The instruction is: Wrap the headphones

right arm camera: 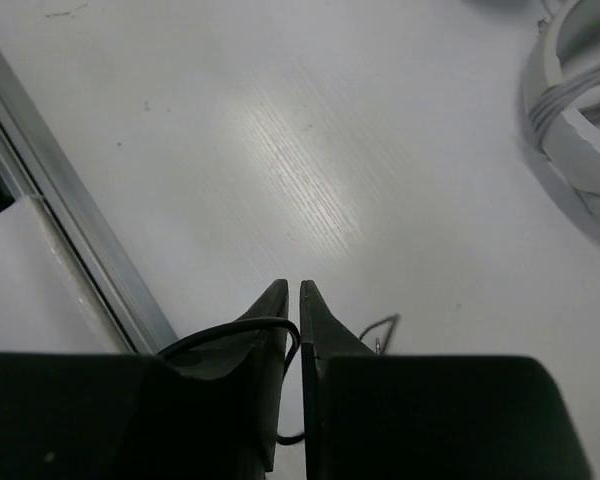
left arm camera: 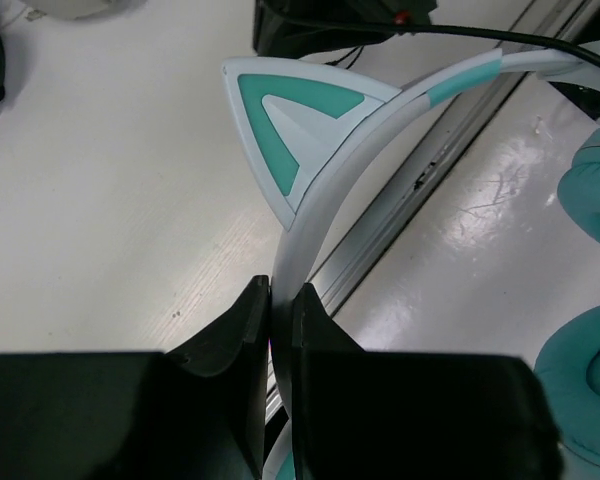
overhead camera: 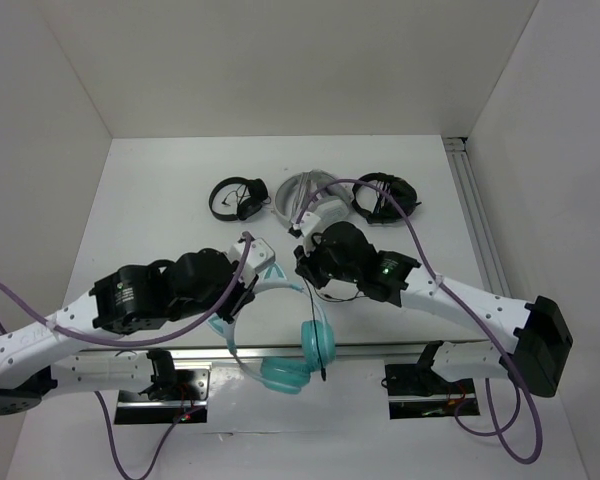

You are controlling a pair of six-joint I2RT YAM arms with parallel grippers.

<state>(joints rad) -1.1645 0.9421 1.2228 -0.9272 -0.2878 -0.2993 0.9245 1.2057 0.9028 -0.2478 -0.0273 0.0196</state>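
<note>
Headphones: the headphones point(overhead camera: 298, 352) hang above the near edge of the table point(overhead camera: 160, 200), between the two arms, with both teal ear cups toward the arm bases.
Headband: the headband point(left arm camera: 310, 230) arcs away from the cups toward the far left. One cat ear point(left arm camera: 280, 130) stands on it just beyond the left grip.
Cable: the cable point(right arm camera: 230, 323), thin and black, curls in a small loop at the right fingers. In the top view a thin line of it also crosses the farther cup.
Left gripper: the left gripper point(left arm camera: 280, 310) is pressed onto the headband, pinching the band edge-on just below the cat ear, so it acts as the anchor.
Right gripper: the right gripper point(right arm camera: 293, 320) has its fingers pressed together with the cable caught between them (the pinch point itself is half hidden). It hangs well above bare table.
Key relation: the right gripper sits just to the far-right of the headband's crown, and the cups lie nearer the bases than it does. The left arm has the frame and the right has the loose line.
Next move, as I judge it: carry the cable across and around the held frame. Slack could snag on the cat ear.
Beyond: white-grey headphones point(overhead camera: 305, 200) and black headphones point(overhead camera: 235, 198) rest farther back, well apart.
</note>
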